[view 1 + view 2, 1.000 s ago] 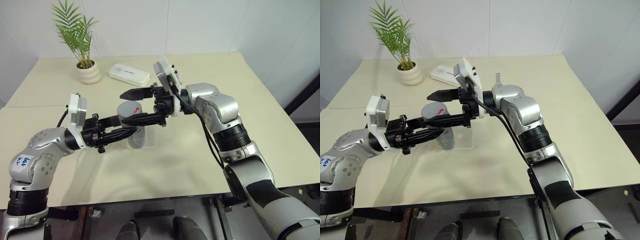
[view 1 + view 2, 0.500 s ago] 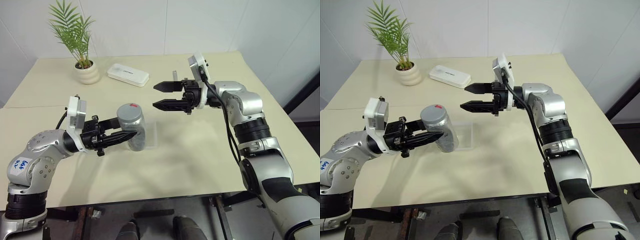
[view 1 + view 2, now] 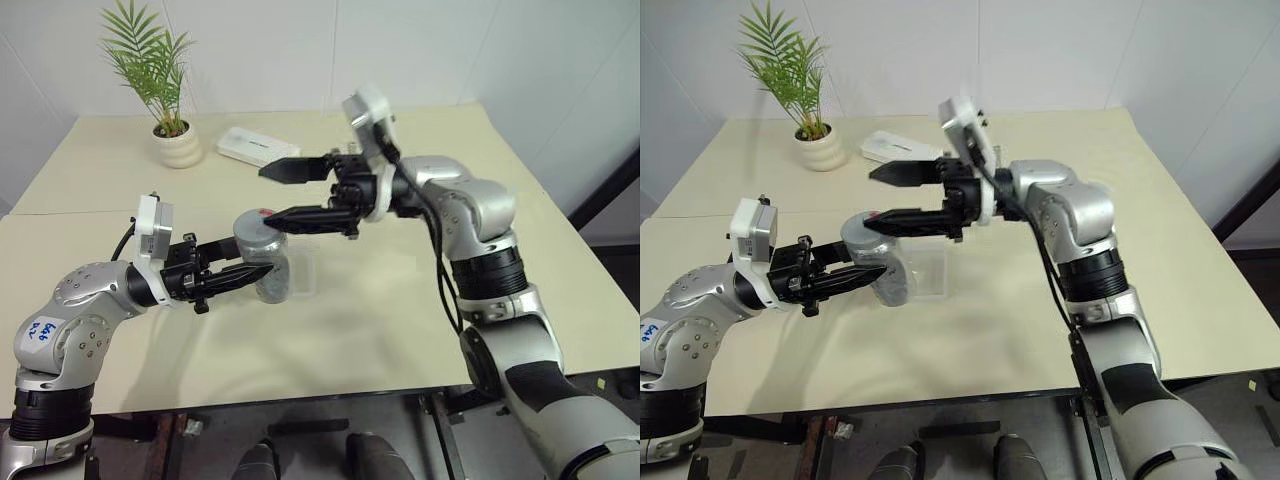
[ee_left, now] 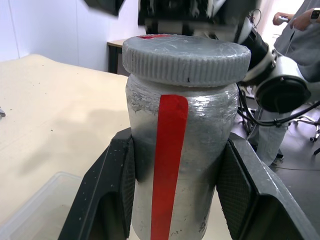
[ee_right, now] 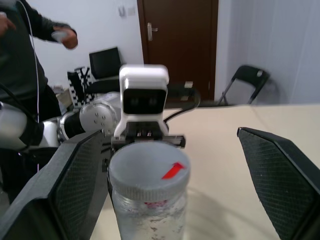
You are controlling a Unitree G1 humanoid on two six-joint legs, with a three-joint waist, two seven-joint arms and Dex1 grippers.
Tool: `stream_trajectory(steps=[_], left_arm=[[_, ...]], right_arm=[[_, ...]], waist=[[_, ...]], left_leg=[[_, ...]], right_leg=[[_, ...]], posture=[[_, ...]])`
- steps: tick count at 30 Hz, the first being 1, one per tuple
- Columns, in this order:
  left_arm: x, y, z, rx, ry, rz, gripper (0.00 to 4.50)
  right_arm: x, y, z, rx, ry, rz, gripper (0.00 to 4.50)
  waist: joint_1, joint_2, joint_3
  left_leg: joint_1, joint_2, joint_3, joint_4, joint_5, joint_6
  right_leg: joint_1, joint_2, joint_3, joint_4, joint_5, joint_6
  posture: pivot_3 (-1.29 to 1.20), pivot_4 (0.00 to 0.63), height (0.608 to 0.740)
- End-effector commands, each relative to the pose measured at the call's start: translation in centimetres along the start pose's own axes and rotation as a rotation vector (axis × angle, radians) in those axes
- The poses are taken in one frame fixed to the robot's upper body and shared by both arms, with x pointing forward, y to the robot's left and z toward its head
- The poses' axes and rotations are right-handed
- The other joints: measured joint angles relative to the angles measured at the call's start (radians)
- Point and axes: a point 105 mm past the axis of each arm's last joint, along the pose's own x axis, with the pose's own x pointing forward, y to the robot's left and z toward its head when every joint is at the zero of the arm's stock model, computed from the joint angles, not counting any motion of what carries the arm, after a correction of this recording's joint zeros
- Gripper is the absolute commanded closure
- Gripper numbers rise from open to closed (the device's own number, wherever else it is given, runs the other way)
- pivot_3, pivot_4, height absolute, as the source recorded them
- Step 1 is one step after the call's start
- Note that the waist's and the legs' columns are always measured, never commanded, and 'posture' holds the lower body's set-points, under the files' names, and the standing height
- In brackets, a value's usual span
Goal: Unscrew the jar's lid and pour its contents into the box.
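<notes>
Fingers of the left gripper (image 3: 262, 271) are clamped on the jar (image 3: 266, 262), held upright above the worktop (image 3: 380, 320) beside the box (image 3: 303, 272). Lid (image 4: 186, 52) sits on top. Right gripper (image 3: 272, 194) hovers at lid height, its fingers wide apart.

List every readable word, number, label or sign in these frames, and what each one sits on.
White sticker on the left arm's shoulder: blue handwriting, too small to read.
jar: red stripe only, no text.
lid: red mark on top, no letters.
white case: a faint dark marking, too small to read.
Nothing else carries legible text.
</notes>
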Motion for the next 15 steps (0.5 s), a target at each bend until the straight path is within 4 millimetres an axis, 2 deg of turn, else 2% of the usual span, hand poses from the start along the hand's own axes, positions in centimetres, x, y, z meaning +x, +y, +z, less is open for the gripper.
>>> stream_trajectory(steps=[1,7,10,15], left_arm=[[0.2,-0.3,0.9,0.048,-0.016,-0.012,2.63],[0.2,-0.4,1.0,0.049,-0.03,-0.012,2.63],[0.1,-0.5,1.0,0.044,-0.035,-0.004,2.63],[0.0,-0.5,0.9,0.042,-0.037,0.003,2.63]], right_arm=[[1.4,0.5,0.2,-0.041,0.012,0.002,0.02],[2.0,-0.1,0.5,-0.039,-0.014,-0.031,0.02],[1.4,-0.7,0.8,-0.027,-0.028,-0.058,0.02],[0.3,-1.5,0.3,-0.024,-0.007,-0.084,0.02]], waist=[[-0.001,0.0,0.0],[-0.001,0.0,0.0],[-0.001,0.0,0.0],[-0.001,0.0,0.0]], left_leg=[[0.0,0.0,0.0,0.0,0.0,0.0],[0.0,0.0,0.0,0.0,0.0,0.0],[0.0,0.0,0.0,0.0,0.0,0.0],[0.0,0.0,0.0,0.0,0.0,0.0]], right_leg=[[0.0,0.0,0.0,0.0,0.0,0.0],[0.0,0.0,0.0,0.0,0.0,0.0],[0.0,0.0,0.0,0.0,0.0,0.0],[0.0,0.0,0.0,0.0,0.0,0.0]], posture=[[0.0,0.15,0.74],[0.0,0.15,0.74],[0.0,0.15,0.74],[0.0,0.15,0.74]])
